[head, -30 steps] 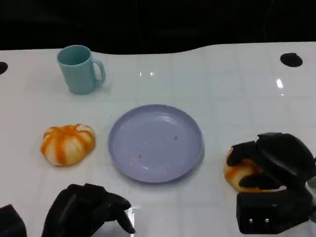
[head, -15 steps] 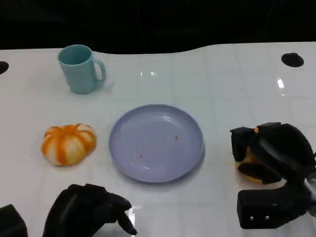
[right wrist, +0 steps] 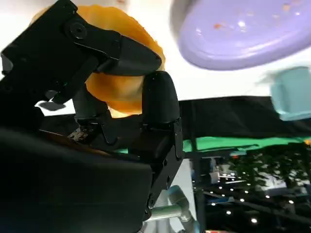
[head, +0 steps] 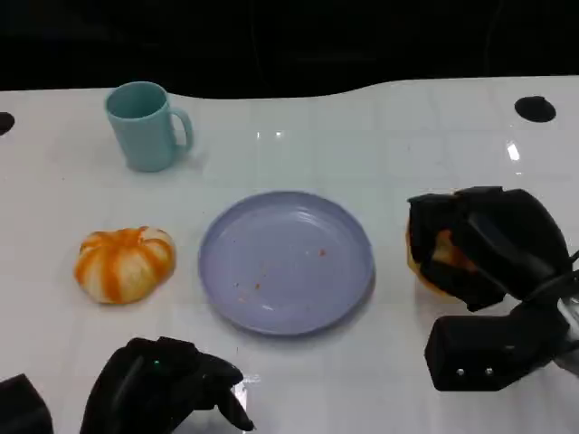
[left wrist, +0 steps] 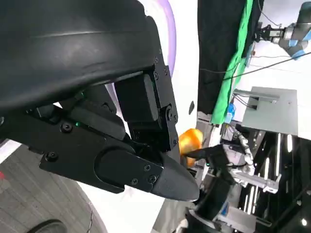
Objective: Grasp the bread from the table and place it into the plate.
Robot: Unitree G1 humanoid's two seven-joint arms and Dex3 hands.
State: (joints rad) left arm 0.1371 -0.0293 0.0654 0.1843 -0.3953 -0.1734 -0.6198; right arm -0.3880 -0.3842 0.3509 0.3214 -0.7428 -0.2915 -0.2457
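- Our right hand [head: 484,249] has its fingers [right wrist: 158,104] wrapped around the bread [head: 434,258], holding it just right of the plate [head: 286,261], seemingly off the table [head: 407,154], though we can't be sure from the head view.
- To do this step well, we reckon we carry it sideways toward the plate with enough height to get over the rim, then let go near the middle so it doesn't roll off the edge.
- The grip looks okay from the right wrist view: fingers on both sides of the bun. It's soft, so no extra squeezing needed.
- Our left hand [head: 163,389] sits low near the front edge, fingers curled in on nothing, out of the way.
- There's a second bun [head: 124,262] left of the plate and a teal mug [head: 145,127] further back; neither is in our path.
- The table is glossy white with glare spots, so things could slide. The plate has a few crumbs on it.
- Behind the table it's dark; the wrist views show green cloth and some gear.
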